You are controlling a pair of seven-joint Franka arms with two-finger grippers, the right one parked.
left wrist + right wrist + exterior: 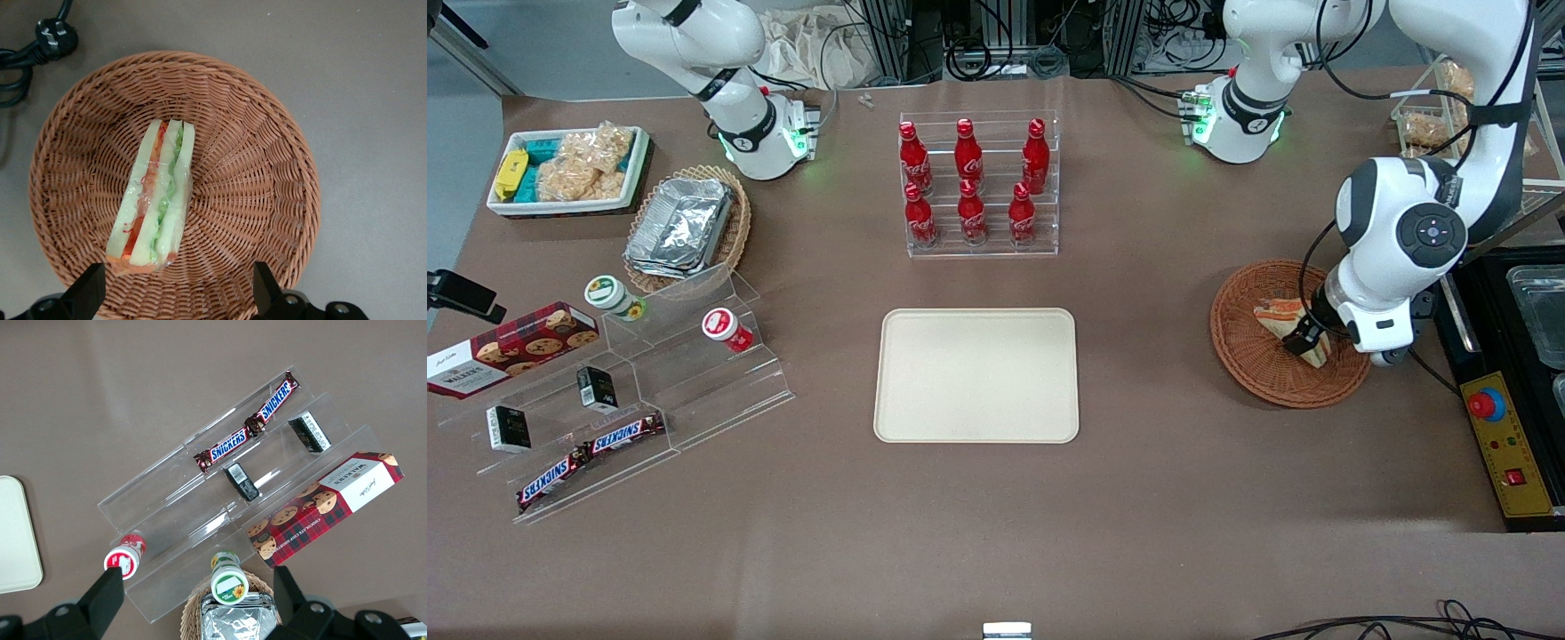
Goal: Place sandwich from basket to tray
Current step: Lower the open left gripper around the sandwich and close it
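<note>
The sandwich [1278, 317] [157, 200], a wrapped wedge of white bread with red and green filling, lies on its edge in the round reddish-brown wicker basket [1249, 360] [267, 167]. My left gripper [1304, 341] [177, 291] hangs well above the basket and is open. Its two black fingers stand wide apart toward the end of the sandwich that is farther from the front camera. One finger [89, 290] is toward the sandwich's crust end, the other finger [263, 285] is over bare wicker. The cream tray [976, 375] lies flat at the table's middle, with nothing on it.
A rack of red cola bottles [971, 182] stands farther from the front camera than the tray. A black control box with a red button [1498, 418] sits beside the basket at the table's edge. A stepped acrylic shelf of snacks [618, 391], a foil-container basket [685, 227] and a white snack bin [569, 169] lie toward the parked arm's end.
</note>
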